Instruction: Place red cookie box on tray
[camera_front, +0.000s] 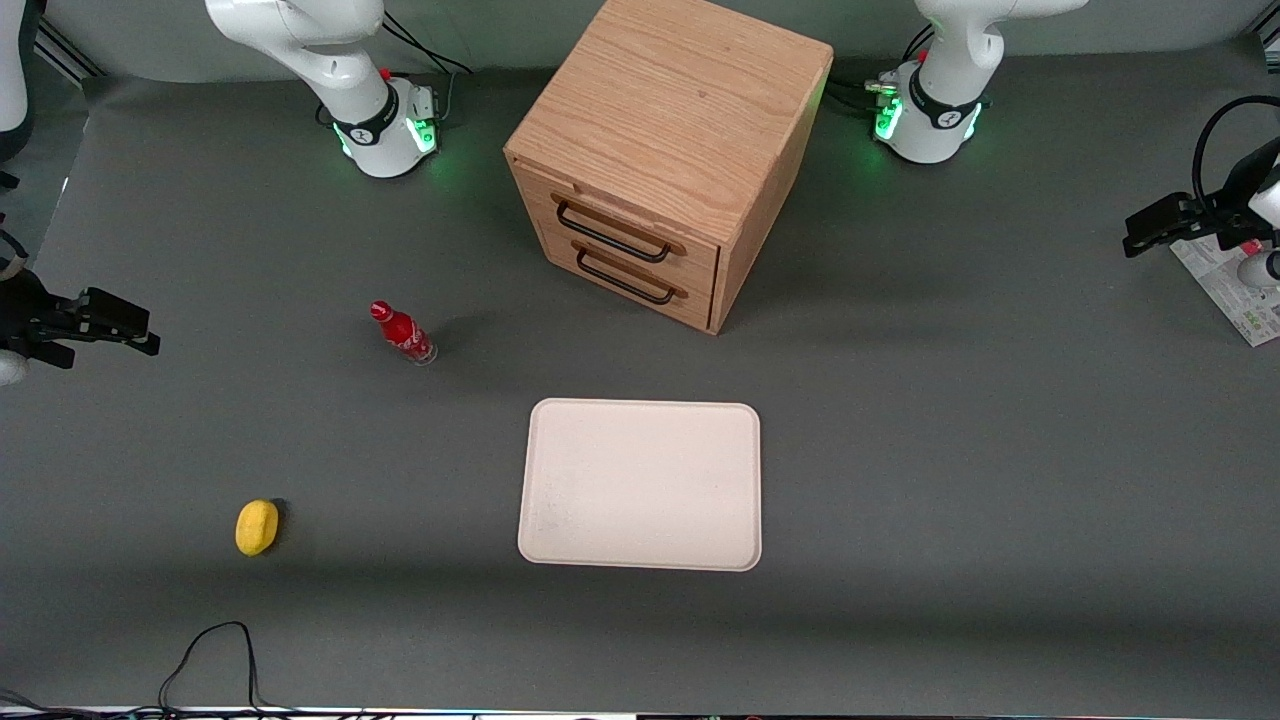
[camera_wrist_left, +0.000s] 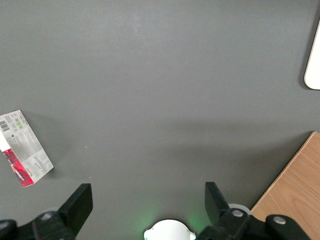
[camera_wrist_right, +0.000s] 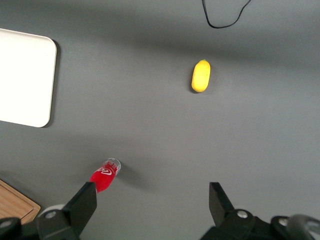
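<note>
**Red cookie box flat on the mat, working arm's end of the table**

The red cookie box (camera_front: 1235, 290), thin flat cardboard with a whitish printed face and a red plaid edge, lies on the matte grey table (camera_front: 950, 450) at about three o'clock from the tray, well apart from it. The yellow oval lemon (camera_front: 257, 527) sits near eight o'clock. The small red soda bottle (camera_front: 402, 334) stands upright. The cream-white rounded tray (camera_front: 640, 485) holds nothing. The oak two-drawer cabinet (camera_front: 665, 150) stands at twelve o'clock. The black two-finger gripper (camera_wrist_left: 148, 202) hovers above the box with jaws spread wide, touching nothing.
</note>
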